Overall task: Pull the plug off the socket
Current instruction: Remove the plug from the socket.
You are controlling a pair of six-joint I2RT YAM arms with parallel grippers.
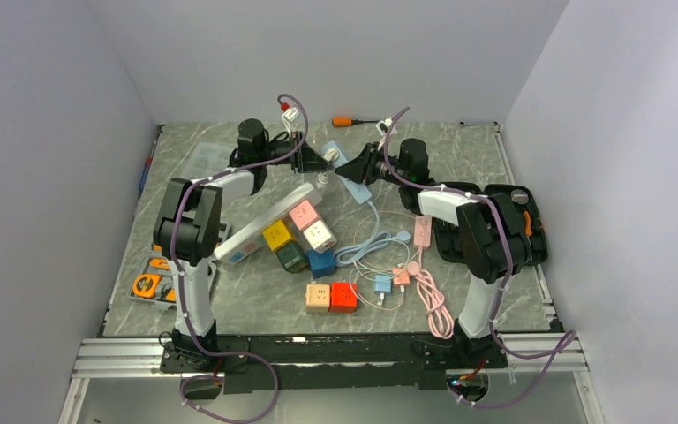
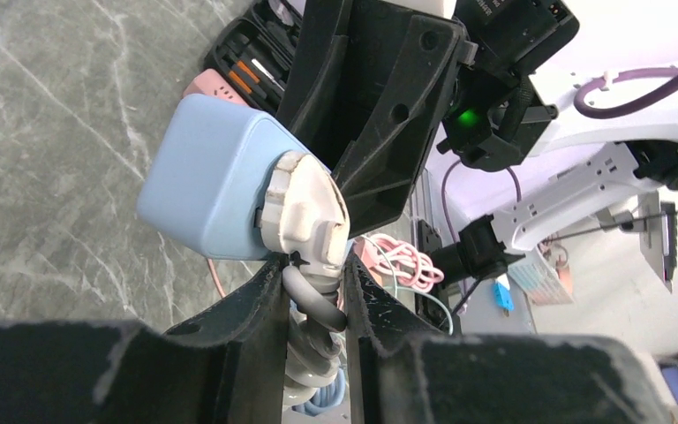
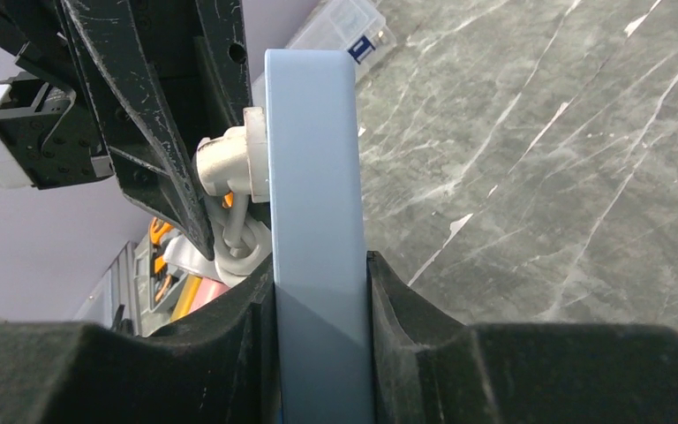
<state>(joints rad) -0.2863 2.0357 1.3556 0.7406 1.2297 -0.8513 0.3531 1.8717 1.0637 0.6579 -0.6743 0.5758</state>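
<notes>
Plug (image 2: 305,212) sits in the blue socket (image 3: 313,177); left gripper (image 2: 315,276) pinches its cable neck beside the socket to pull, right gripper (image 3: 318,269) clamps the socket, bracing it.

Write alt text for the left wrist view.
The left gripper pinches the grey neck of a white plug seated in a light blue socket block. The right gripper's black fingers hold the block from the far side, over a grey marble table.
</notes>
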